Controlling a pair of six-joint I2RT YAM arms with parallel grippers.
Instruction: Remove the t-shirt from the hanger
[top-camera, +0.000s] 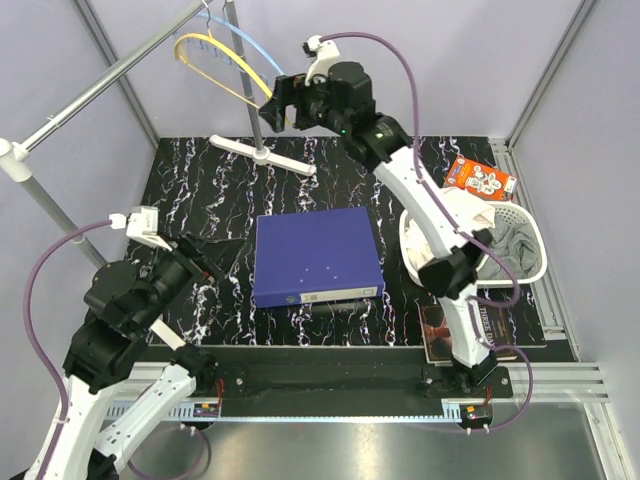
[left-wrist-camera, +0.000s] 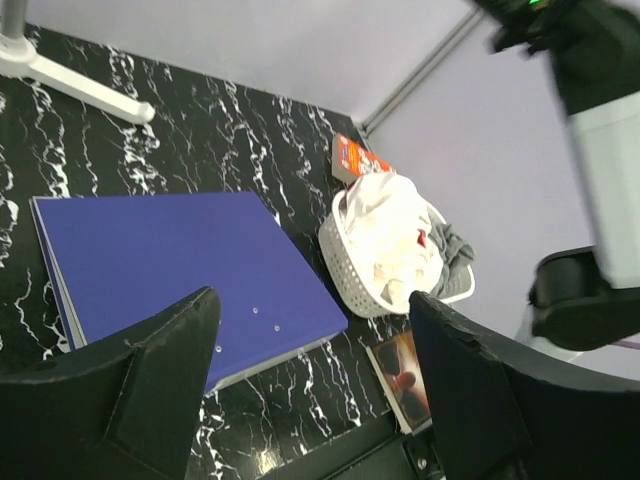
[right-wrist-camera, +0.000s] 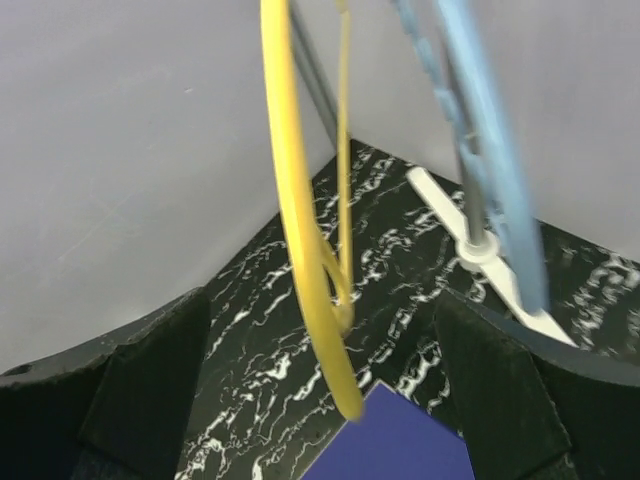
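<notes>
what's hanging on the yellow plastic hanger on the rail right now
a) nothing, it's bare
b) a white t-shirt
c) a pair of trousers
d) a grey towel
a: in the right wrist view the yellow plastic hanger is a bare frame with no cloth on it, and the right gripper stands open near it.

We record the right gripper (right-wrist-camera: 320, 305) with its two dark fingers spread wide, one at each lower corner, gripping nothing. A yellow hanger (right-wrist-camera: 285, 200), blurred, hangs in the gap between them, and we see it touching neither finger. A light-blue hanger (right-wrist-camera: 490, 150), also blurred, hangs to its right. Below lies the black marbled table (right-wrist-camera: 250, 330), carrying a white stand foot (right-wrist-camera: 440, 205) and, at the bottom edge, the corner of a blue binder (right-wrist-camera: 400, 440). A pale wall (right-wrist-camera: 130, 150) fills the left.
</notes>
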